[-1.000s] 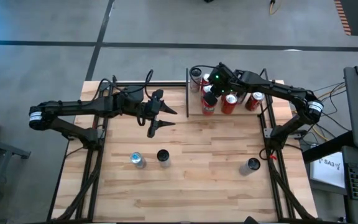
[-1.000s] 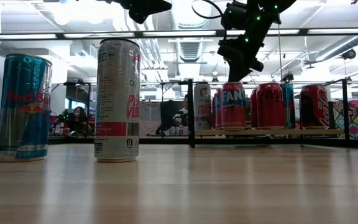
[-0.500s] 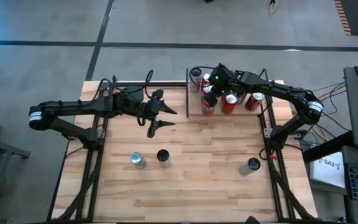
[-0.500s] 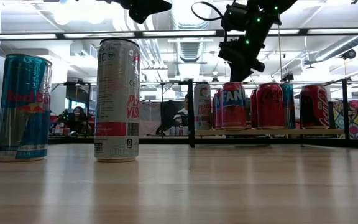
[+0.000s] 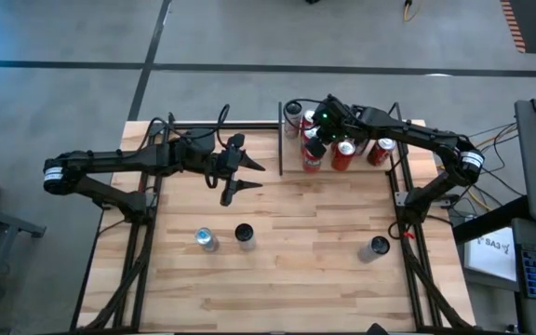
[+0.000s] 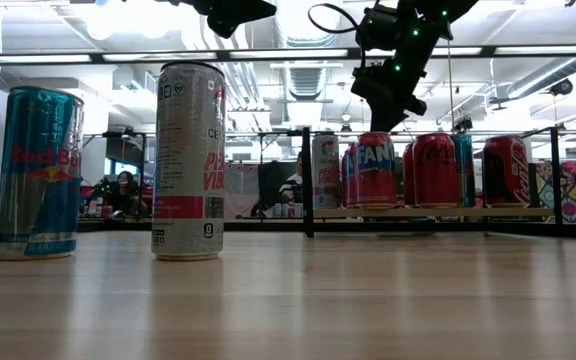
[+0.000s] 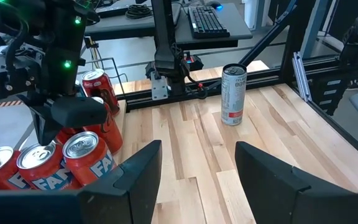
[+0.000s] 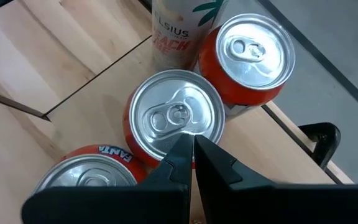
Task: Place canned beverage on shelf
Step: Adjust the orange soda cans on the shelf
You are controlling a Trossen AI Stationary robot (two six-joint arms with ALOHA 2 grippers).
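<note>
While right pincer (image 5: 311,146) hangs clenched and empty above red cans (image 5: 342,155) on shelf (image 5: 291,167), upper right of high view, placing step looks finished. Left pincer (image 5: 248,177) part-open, empty, mid-counter. Next: fetch loose can (image 5: 205,239), lower left.

In the low view, the left arm (image 6: 230,12) is cut off by the top edge, so its gripper is only partly seen there. The far cans on the shelf (image 6: 438,212) are partly hidden behind the nearer ones, and their labels cannot be read in full. In the right wrist view, the Fanta can (image 8: 89,169) is cut off at the bottom edge and the Celsius can (image 8: 178,31) at the top. In the high view, the labels of the three cans (image 5: 244,234) on the table are too small to be told.
</note>
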